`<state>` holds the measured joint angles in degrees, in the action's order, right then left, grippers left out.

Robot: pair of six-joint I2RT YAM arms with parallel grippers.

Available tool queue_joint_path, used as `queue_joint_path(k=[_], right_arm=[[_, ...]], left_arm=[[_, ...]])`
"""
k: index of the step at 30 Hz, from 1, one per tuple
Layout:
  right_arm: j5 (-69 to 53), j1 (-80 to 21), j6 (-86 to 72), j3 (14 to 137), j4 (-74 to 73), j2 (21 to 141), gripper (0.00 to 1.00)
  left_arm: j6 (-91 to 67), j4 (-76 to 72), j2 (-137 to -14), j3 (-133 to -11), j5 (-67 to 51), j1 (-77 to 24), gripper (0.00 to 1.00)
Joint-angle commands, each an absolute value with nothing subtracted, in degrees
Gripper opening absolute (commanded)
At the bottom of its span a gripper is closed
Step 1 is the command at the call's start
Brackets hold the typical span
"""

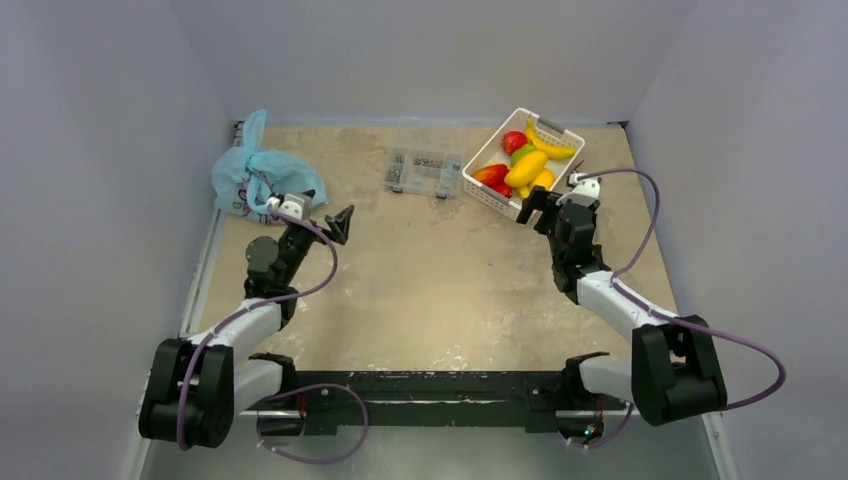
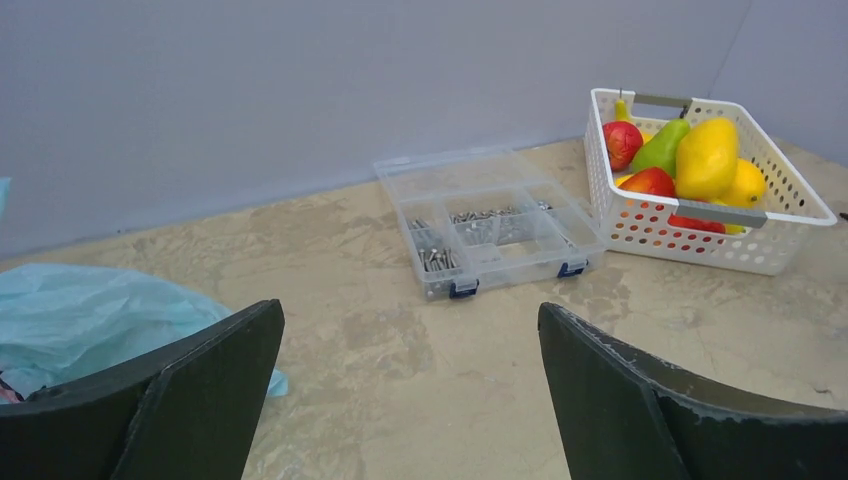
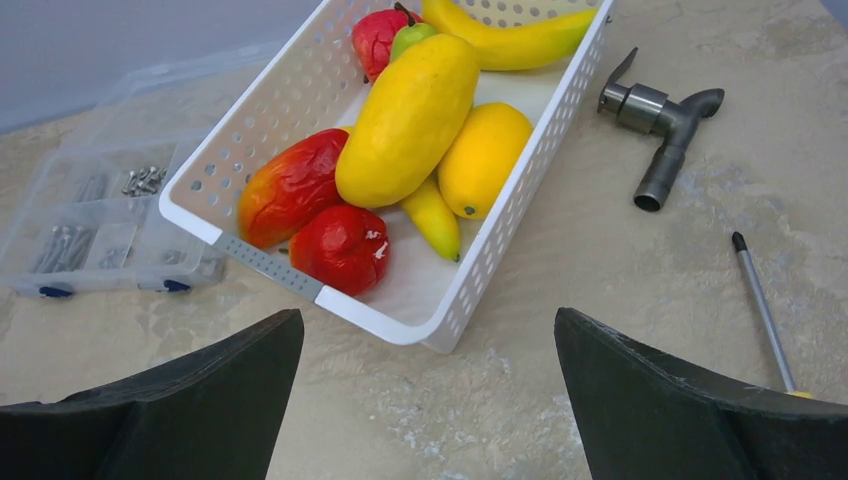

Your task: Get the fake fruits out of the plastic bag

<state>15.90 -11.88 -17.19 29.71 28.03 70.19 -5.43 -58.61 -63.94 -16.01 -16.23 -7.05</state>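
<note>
Crumpled plastic bag (image 1: 250, 175) at far-left corner, fruits not visible; lying left of and just beside left gripper (image 2: 408, 315), fingers spread, empty; right gripper (image 3: 428, 318) spread, empty, at basket (image 3: 265, 262), well apart

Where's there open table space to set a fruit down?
The bare table between the left end effector and right end effector, nearer than the clear organizer box. Crowded around the white basket and by the plastic bag.
</note>
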Motion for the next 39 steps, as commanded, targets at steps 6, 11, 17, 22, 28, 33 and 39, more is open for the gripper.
queue_joint_path(k=[6,11,17,22,28,33,39], right_arm=[[16.4,-11.8,-18.8,35.5,26.7,73.0,0.99],[17.6,-11.8,-18.9,37.8,25.1,75.9,0.99],[17.0,-11.8,-19.1,38.8,25.9,76.9,0.99],[15.9,-11.8,-20.0,39.7,25.7,77.7,0.99],[14.1,-11.8,-20.3,39.5,26.8,77.9,0.99],[14.2,-11.8,-20.4,39.8,26.7,78.8,0.99],[12.1,-11.7,-20.9,40.6,26.5,80.0,0.99]], left_arm=[[-25.9,-20.7,-67.3,-34.5,13.0,-7.9,1.0],[-25.3,-13.1,-68.6,-40.3,13.7,-8.1,1.0],[-33.3,-21.9,-66.9,-32.9,11.2,-5.4,1.0],[-39.8,-17.8,-71.8,-36.5,3.1,3.7,1.0],[-39.1,-17.4,-76.9,-41.5,4.0,7.4,0.98],[-37.5,-13.9,-80.2,-46.2,8.5,9.4,1.0],[-33.6,-9.9,-83.6,-51.3,9.1,10.8,1.0]])
